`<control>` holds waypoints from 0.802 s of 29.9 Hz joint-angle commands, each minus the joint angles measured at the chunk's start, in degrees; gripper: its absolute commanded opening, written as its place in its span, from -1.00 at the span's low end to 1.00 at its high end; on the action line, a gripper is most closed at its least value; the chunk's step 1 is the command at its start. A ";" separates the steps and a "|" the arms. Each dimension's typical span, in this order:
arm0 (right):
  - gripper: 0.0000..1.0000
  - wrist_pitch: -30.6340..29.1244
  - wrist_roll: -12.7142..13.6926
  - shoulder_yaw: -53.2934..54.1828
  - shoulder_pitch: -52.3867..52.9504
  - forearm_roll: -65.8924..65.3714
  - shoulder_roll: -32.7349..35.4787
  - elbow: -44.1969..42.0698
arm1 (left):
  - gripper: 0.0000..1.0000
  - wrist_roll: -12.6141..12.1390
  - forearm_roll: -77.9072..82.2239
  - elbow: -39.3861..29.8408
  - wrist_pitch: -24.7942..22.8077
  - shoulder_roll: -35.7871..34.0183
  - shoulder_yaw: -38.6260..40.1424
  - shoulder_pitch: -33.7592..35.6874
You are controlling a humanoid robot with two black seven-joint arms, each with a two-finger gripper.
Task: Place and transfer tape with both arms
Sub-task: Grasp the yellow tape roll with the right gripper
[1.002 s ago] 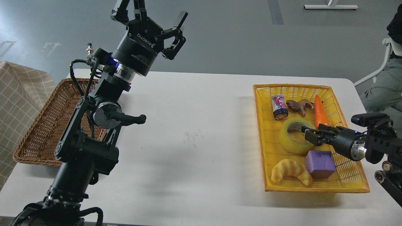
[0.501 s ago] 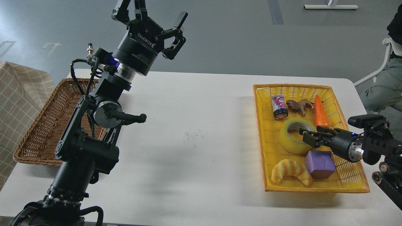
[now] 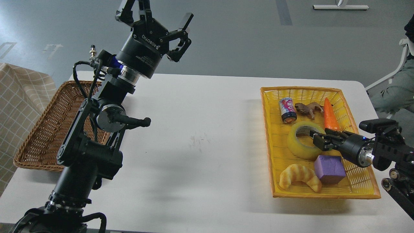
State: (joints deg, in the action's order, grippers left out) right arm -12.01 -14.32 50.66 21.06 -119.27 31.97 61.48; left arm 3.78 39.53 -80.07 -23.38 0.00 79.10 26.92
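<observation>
The tape [image 3: 299, 145], a translucent yellow roll with a grey-white core, lies flat in the yellow basket [image 3: 270, 129] on the right of the white table. My right gripper [image 3: 316, 139] comes in from the right, low over the roll's right wall. Its fingers [image 3: 320, 144] are slightly apart, one over the core hole and one outside the roll. The roll rests on the basket floor. My left gripper [image 3: 158, 14] is open and empty, raised high above the table's far left, fingers pointing up and away.
The yellow basket also holds a small can [image 3: 287, 110], a brown toy animal [image 3: 307, 108], an orange carrot [image 3: 330, 115], a purple block [image 3: 329, 169] and a tan croissant [image 3: 300, 176]. An empty brown wicker basket [image 3: 42, 129] stands at the left. A seated person [image 3: 396, 94] is at the far right.
My right gripper has shifted a little to the left over the tape's right wall. The tape has not moved. The left arm has stayed almost still.
</observation>
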 commanded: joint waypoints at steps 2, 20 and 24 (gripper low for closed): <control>0.04 0.59 0.00 -0.56 0.04 0.00 -0.33 -0.40 | 0.96 0.00 0.02 0.00 -0.09 0.00 -0.09 -0.03; -0.01 1.11 -1.06 -0.65 -0.31 0.35 -0.06 -0.31 | 0.96 0.00 0.02 0.09 0.26 0.00 -0.09 0.06; 0.12 1.03 -1.14 -0.65 -0.23 0.35 0.03 -0.40 | 0.96 0.00 0.02 0.09 0.26 0.00 -0.09 0.06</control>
State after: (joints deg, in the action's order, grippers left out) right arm -10.94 -15.44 49.99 20.75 -118.88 31.97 61.19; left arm 3.78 39.55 -79.98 -23.11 0.00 79.02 26.98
